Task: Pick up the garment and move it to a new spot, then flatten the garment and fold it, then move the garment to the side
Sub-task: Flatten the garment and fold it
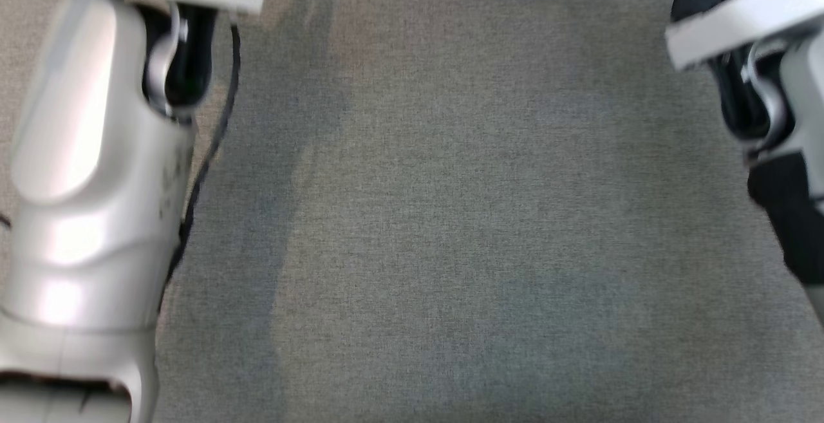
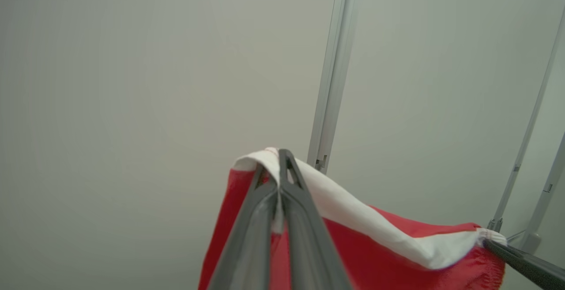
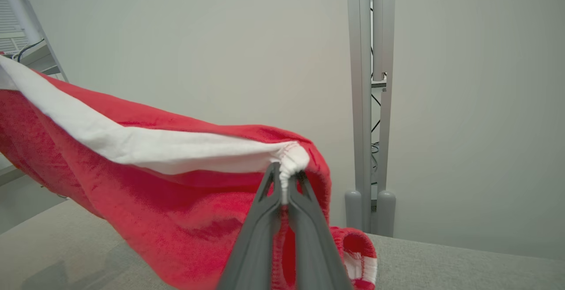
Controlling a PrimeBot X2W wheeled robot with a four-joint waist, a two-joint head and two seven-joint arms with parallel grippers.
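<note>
Glossy pale forearms [image 1: 96, 172] have black joints, a thin black cable [image 1: 219, 127] and dark grey fingers [image 2: 304, 237].

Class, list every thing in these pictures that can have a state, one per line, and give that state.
garment: lifted, white edge stretched between both claws, a lower end seemingly touching the grey surface.
left claw: shut on the garment's white edge.
right claw: shut on the garment's white edge.
grey surface: flat, smooth.
metal post: upright.

Garment [image 3: 176, 201] btwn L pincer [image 2: 274, 166] & R pincer [image 3: 286, 173], over table [image 3: 441, 263].
</note>
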